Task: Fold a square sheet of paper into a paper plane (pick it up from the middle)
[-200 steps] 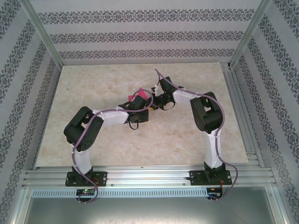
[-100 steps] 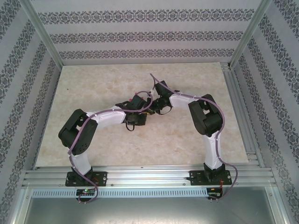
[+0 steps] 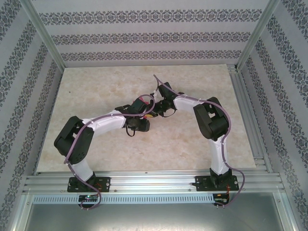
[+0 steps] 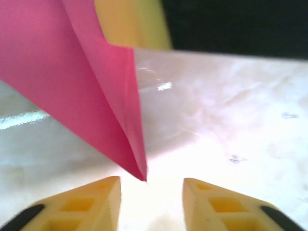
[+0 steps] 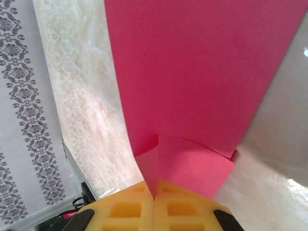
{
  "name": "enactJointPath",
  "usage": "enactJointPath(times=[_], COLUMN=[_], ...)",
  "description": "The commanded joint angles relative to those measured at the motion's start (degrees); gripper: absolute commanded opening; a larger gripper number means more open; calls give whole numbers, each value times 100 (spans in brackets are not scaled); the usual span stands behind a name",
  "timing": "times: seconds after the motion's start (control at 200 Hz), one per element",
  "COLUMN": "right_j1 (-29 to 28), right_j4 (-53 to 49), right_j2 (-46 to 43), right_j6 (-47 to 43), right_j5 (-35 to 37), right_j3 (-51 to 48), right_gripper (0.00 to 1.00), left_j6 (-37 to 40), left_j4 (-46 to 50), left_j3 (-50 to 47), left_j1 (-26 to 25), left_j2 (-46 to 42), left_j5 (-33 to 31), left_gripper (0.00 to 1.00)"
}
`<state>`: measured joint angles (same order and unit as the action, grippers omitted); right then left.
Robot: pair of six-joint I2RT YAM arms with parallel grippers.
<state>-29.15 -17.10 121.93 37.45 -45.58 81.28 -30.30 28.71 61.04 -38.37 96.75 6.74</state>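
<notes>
The pink sheet of paper (image 5: 192, 72) is folded, with layers meeting at a crease. My right gripper (image 5: 154, 196) is shut on its lower edge, yellow pads pressed together on the layers. In the left wrist view the paper (image 4: 86, 82) narrows to a sharp tip just above the gap of my left gripper (image 4: 151, 185). That gripper is open, and its fingers (image 4: 96, 202) do not touch the tip. Whether the fold has the paper plane's shape I cannot tell. From above, the left gripper (image 3: 143, 127) and right gripper (image 3: 157, 109) meet at mid-table, covering the paper.
The marble-patterned table (image 3: 96, 91) lies bare around the arms. Patterned walls and aluminium rails (image 3: 245, 120) enclose it on three sides. A yellow finger (image 4: 132, 24) and a dark body of the other arm stand behind the paper in the left wrist view.
My left gripper has opened and let go of the paper. The left arm's elbow has swung left and lower. The pink paper seen from above a second ago is now covered by the arms.
</notes>
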Motion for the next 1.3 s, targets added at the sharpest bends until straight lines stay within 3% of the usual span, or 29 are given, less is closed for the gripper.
enactJointPath(times=[0.0, 0.245, 0.365, 0.629, 0.874, 1.294], right_j1=[65, 76, 76, 119, 251, 291], right_j4=[-39, -319, -580, -827, -601, -390], right_j2=[204, 435, 541, 435, 650, 897], right_j6=[-198, -418, -589, -805, -740, -605], right_j5=[-149, -293, -311, 12, -70, -181], right_j3=[210, 510, 723, 665, 694, 767], right_gripper=[5, 5, 5, 5, 5, 5], left_j6=[-107, -952, -1378, -1425, -1281, -1140], left_j4=[-465, -476, -869, -1265, -1204, -1550], left_j3=[-177, -673, -868, -501, -334, -375], left_j1=[54, 538, 989, 1199, 1198, 1191], left_j2=[-605, -949, -761, 39, 88, 230], left_j5=[238, -544, -235, 217, 237, 851], left_gripper=[41, 21, 17, 14, 15, 16])
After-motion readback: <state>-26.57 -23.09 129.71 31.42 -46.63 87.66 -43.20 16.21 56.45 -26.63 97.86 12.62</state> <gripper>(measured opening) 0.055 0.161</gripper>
